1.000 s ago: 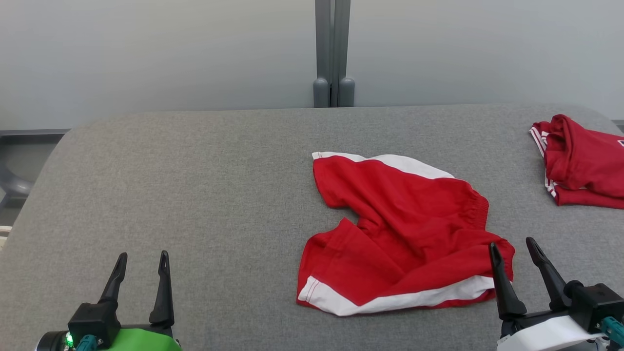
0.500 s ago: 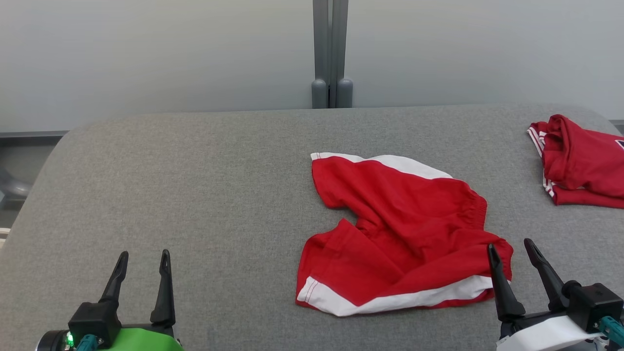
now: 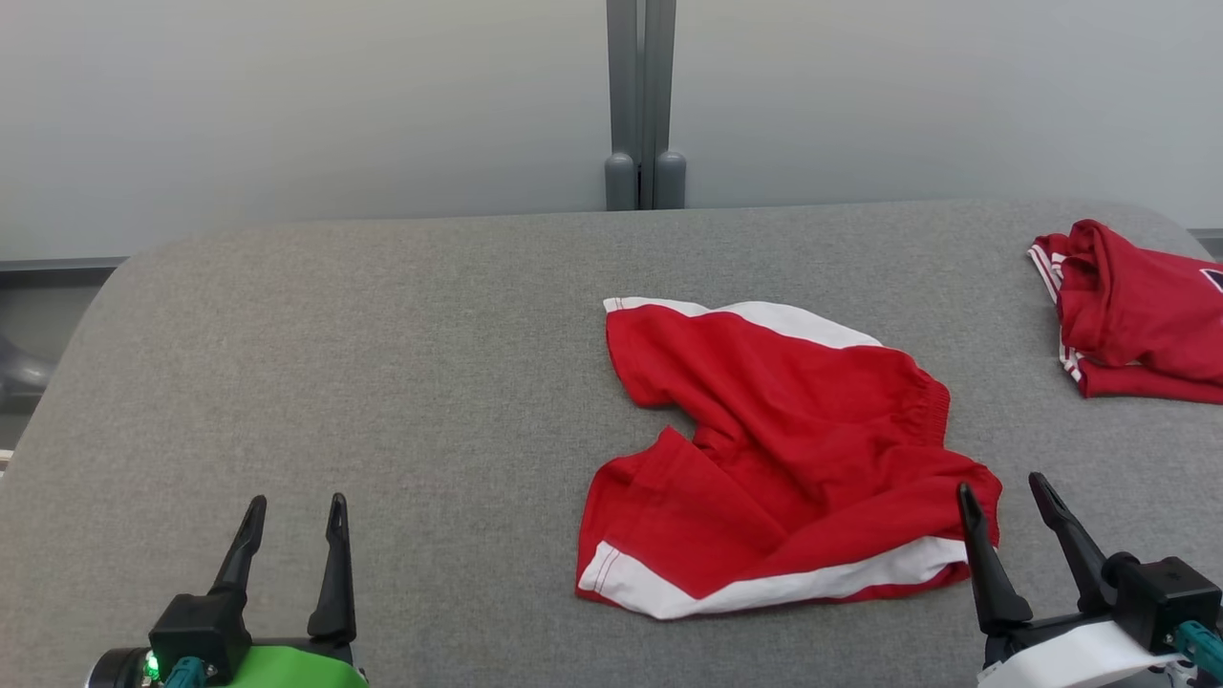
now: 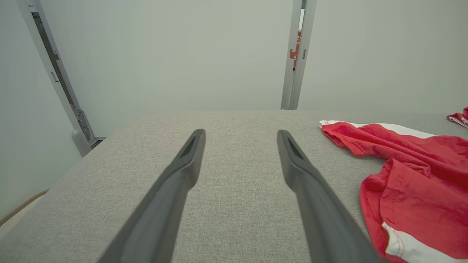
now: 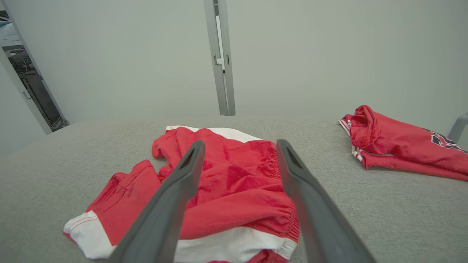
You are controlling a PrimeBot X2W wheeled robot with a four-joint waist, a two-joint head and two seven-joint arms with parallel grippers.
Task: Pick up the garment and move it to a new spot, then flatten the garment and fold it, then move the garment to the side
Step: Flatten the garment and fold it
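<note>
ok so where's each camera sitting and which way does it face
Head view: on the head, facing forward and down at table and red shorts; left gripper and right gripper at bottom.
Left wrist view: left wrist, along its open fingers across the table.
Right wrist view: right wrist, along its open fingers over the shorts.
All three share the shorts.

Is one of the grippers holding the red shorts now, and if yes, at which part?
Nothing is held. The left gripper and the right gripper both have open jaws that grip nothing; the red shorts lie crumpled on the grey table.
</note>
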